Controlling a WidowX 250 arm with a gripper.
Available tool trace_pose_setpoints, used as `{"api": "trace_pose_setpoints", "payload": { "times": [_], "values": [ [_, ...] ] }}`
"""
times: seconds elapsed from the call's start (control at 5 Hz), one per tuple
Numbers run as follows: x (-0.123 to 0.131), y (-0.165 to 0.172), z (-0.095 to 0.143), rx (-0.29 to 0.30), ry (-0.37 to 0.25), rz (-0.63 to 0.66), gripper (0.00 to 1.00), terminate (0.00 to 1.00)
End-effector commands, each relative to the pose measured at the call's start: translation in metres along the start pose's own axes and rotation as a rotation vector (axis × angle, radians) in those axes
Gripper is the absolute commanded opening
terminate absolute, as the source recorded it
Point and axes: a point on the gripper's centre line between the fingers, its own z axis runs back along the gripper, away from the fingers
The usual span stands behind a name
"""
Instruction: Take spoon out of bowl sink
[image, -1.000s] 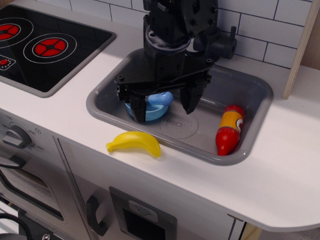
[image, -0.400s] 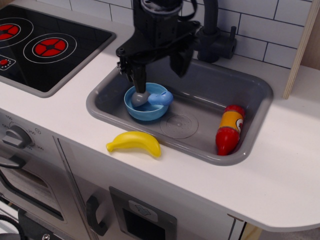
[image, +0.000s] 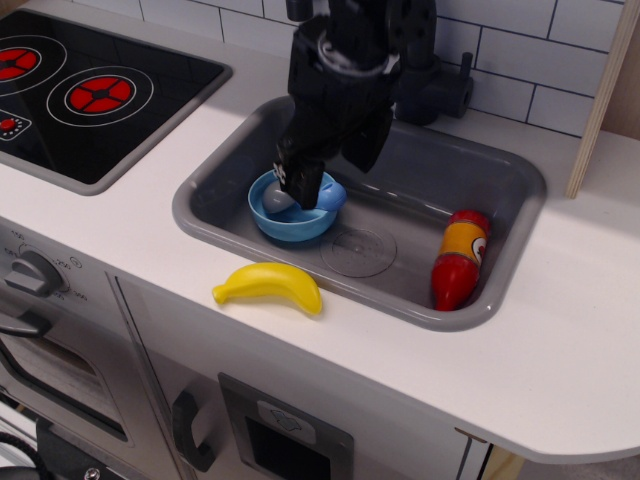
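Note:
The light-blue bowl (image: 292, 230) sits in the left part of the grey sink (image: 420, 200). The spoon lies in the bowl, with its grey head (image: 273, 201) at the left and its blue handle (image: 332, 192) sticking over the right rim. My black gripper (image: 330, 180) has come down over the bowl. One finger (image: 300, 175) reaches into the bowl across the spoon's middle, and the other finger (image: 365, 145) hangs behind and to the right. The jaws stand apart, with the handle between them. The spoon's middle is hidden.
A yellow banana (image: 268, 285) lies on the white counter in front of the sink. A red and yellow bottle (image: 458, 258) lies in the sink's right end. A dark faucet (image: 445, 85) stands behind the sink. A black stove top (image: 90, 95) is at the left.
The gripper shifted, turned and came down a little, so that one finger now sits in the bowl over the spoon. The bowl and the spoon have not moved.

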Motion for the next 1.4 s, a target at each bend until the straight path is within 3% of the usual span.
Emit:
{"api": "trace_pose_setpoints", "payload": {
  "times": [0.0,0.4,0.8,1.0,1.2],
  "values": [
    [0.020,-0.014,-0.016,-0.042,0.043,0.149,1.00,0.00],
    [0.022,-0.023,-0.031,-0.013,0.056,0.206,1.00,0.00],
    [0.007,-0.023,-0.044,0.008,0.036,0.172,1.00,0.00],
    [0.005,-0.023,-0.045,0.002,0.037,0.177,0.00,0.00],
    [0.010,-0.024,-0.037,-0.020,0.038,0.198,0.00,0.00]
  ]
}}
